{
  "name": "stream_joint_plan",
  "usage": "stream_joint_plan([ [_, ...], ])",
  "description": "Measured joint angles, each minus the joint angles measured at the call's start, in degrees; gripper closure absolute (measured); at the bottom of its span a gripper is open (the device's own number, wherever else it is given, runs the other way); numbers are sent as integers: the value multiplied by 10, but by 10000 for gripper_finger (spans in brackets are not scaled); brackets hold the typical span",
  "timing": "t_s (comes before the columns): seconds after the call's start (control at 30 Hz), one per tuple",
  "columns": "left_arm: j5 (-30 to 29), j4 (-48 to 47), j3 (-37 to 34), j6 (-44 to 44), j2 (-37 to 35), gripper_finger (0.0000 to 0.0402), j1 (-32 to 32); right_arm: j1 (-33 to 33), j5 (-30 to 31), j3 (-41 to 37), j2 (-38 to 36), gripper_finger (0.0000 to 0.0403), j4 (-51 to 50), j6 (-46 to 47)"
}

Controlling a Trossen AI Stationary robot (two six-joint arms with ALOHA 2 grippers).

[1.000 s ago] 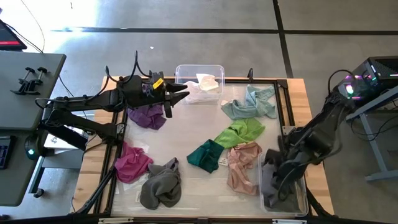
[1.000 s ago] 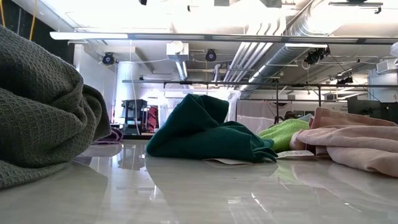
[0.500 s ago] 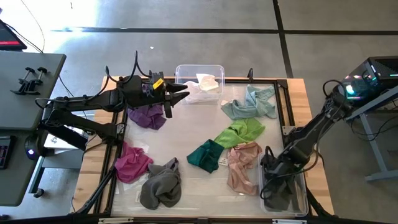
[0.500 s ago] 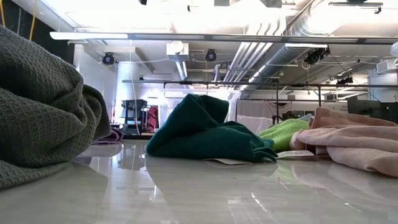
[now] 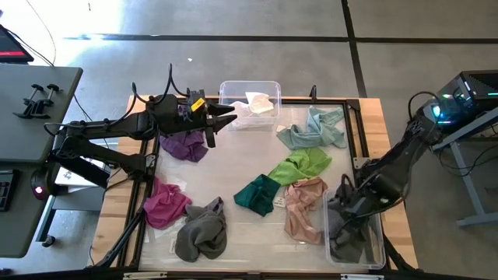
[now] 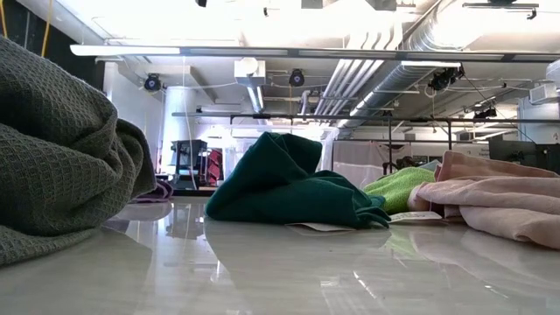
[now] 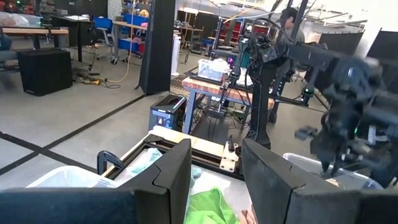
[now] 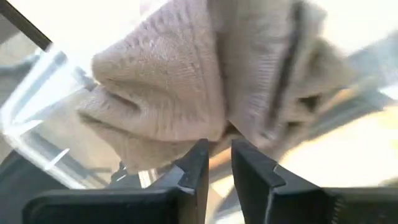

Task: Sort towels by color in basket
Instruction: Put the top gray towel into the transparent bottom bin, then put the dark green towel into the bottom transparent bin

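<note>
Over at the near right corner of the desk (image 5: 233, 167), your right tool (image 5: 348, 208) is empty above a grey towel (image 5: 342, 227), which lies in the clear bin (image 5: 379, 247) there. Your left tool (image 5: 220, 123) just hovers by the white bin (image 5: 233, 87) at the far edge, fingers apart, holding nothing. The rest sit loose on the desk: purple towel (image 5: 185, 145), magenta towel (image 5: 165, 204), another grey towel (image 5: 201, 233), dark teal towel (image 5: 257, 194), lime towel (image 5: 299, 165), pink towel (image 5: 303, 208), pale teal towel (image 5: 313, 129).

Purple towel (image 5: 184, 145), magenta towel (image 5: 165, 204), waffle-textured grey towel (image 5: 200, 233), dark teal towel (image 5: 256, 193), lime green towel (image 5: 299, 164), pale pink towel (image 5: 303, 208) and pale teal towel (image 5: 313, 130) are lying on the glossy white table (image 5: 233, 163).
</note>
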Motion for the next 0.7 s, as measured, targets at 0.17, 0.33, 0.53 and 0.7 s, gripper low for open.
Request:
stream_joint_plan([
  [0.17,0,2,0,1,1,271,0,-12,119,127,0,304,-65,-34],
  [0.33,0,11,0,-9,13,271,-1,-51,285,189,-1,272,-63,-84],
  [0.53,0,13,0,-25,25,271,-22,-129,360,153,0,234,78,-237],
  [0.7,0,14,0,-53,27,274,-60,-188,388,57,7,209,276,-397],
])
